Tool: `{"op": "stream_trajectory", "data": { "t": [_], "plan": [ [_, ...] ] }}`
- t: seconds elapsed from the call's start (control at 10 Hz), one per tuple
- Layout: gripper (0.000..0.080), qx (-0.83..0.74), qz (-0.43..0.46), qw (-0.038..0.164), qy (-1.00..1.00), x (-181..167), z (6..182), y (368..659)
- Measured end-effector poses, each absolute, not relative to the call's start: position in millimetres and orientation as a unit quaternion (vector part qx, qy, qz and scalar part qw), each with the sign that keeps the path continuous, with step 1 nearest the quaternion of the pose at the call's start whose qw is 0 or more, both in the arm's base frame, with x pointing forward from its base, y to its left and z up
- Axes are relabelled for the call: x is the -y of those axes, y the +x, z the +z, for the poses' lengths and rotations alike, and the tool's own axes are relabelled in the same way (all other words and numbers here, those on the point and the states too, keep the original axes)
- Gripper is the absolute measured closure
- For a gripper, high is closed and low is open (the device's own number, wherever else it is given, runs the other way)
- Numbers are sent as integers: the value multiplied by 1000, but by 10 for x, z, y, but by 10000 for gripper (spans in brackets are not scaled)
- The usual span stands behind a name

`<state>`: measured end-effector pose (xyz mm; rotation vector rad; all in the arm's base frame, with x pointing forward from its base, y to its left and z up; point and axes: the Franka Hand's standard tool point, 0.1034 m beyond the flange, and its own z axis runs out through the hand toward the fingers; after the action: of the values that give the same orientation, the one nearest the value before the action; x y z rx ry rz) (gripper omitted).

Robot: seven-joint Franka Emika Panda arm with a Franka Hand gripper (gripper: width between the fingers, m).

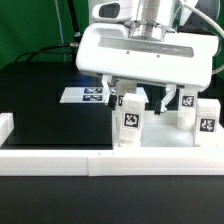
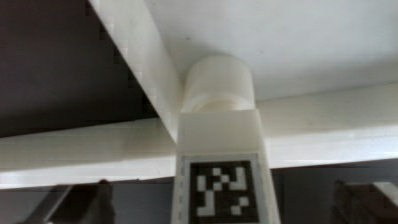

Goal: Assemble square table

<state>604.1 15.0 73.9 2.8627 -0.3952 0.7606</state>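
The square table top (image 1: 165, 141) lies flat at the exterior view's right, against the white rail. Four tagged white legs stand upright on it: one (image 1: 130, 122) under my hand, another close by it and two (image 1: 187, 108) (image 1: 207, 116) further right. My gripper (image 1: 141, 103) hangs over the first leg, open, one finger on each side and clear of it. In the wrist view that leg (image 2: 221, 150) runs from between my dark fingers (image 2: 79, 203) to a corner of the table top (image 2: 311, 40), where its round end sits. The gripper (image 2: 224, 208) there is open around the leg's tag.
The long white border rail (image 1: 55, 160) runs along the front, with an arm (image 1: 5, 126) at the exterior view's left. The marker board (image 1: 85, 95) lies on the black table behind. A green backdrop stands at the rear.
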Motion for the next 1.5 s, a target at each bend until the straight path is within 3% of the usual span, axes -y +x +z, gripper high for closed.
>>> {"op": "stream_trajectory", "data": {
  "t": [0.6,0.7,0.9,1.2,1.5],
  "plan": [
    [151,128,253,78,956,-147,742,6044],
    [151,103,234,80,963,-75,830,6074],
    [151,94,217,49,970,42,1130,6181],
    [151,99,122,17,987,192,1248,6260],
    [151,104,0,0,995,193,1175,6233]
  ]
}}
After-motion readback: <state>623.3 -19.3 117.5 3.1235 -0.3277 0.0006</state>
